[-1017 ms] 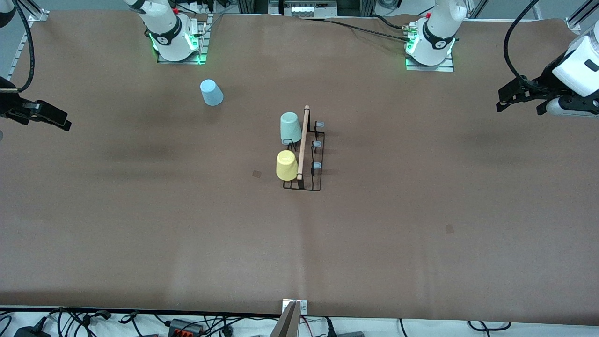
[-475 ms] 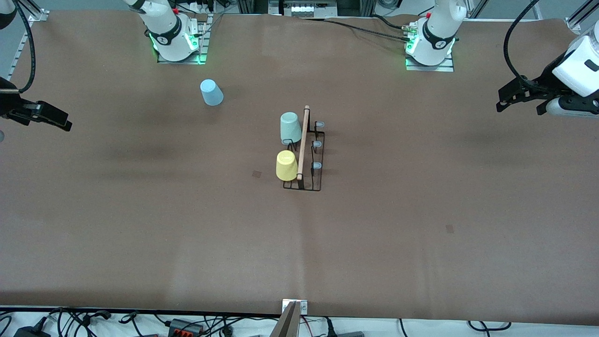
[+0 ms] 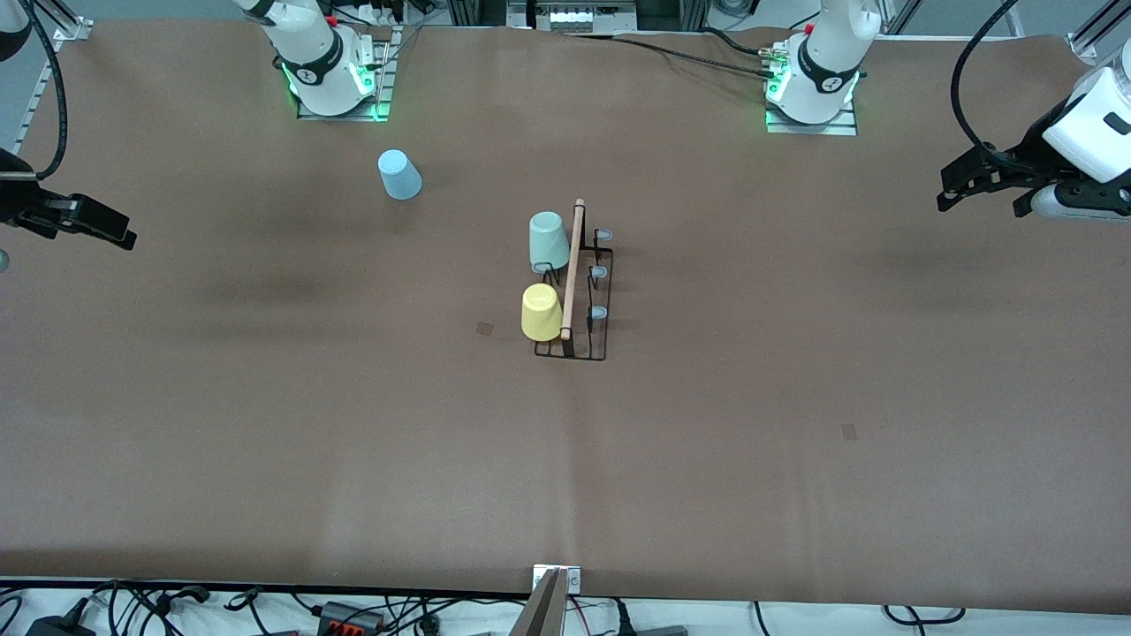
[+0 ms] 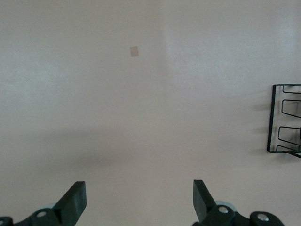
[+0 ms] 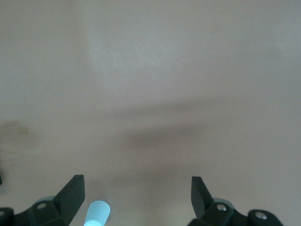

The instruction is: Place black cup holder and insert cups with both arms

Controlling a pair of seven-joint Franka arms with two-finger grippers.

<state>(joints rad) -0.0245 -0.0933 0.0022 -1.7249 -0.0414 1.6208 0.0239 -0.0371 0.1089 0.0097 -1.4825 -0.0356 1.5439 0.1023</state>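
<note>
The black cup holder (image 3: 585,300) stands at mid-table, its wooden rod handle (image 3: 572,269) on top. A mint green cup (image 3: 548,240) and a yellow cup (image 3: 541,311) sit upside down on its prongs, on the side toward the right arm. Three pale-tipped prongs (image 3: 598,273) on its other side are bare. A light blue cup (image 3: 399,174) stands upside down on the table near the right arm's base; it also shows as the blue cup (image 5: 98,213) in the right wrist view. My left gripper (image 3: 976,201) (image 4: 137,200) hangs open and empty over its end of the table, with the holder's edge (image 4: 272,117) in sight. My right gripper (image 3: 106,230) (image 5: 136,194) hangs open and empty over the other end.
The arm bases (image 3: 336,84) (image 3: 813,88) stand along the table's edge farthest from the front camera. Two small dark patches (image 3: 485,328) (image 3: 849,431) mark the brown table cover. Cables (image 3: 353,614) lie off the table's nearest edge.
The right gripper, the left gripper, the holder and the cups have not moved.
</note>
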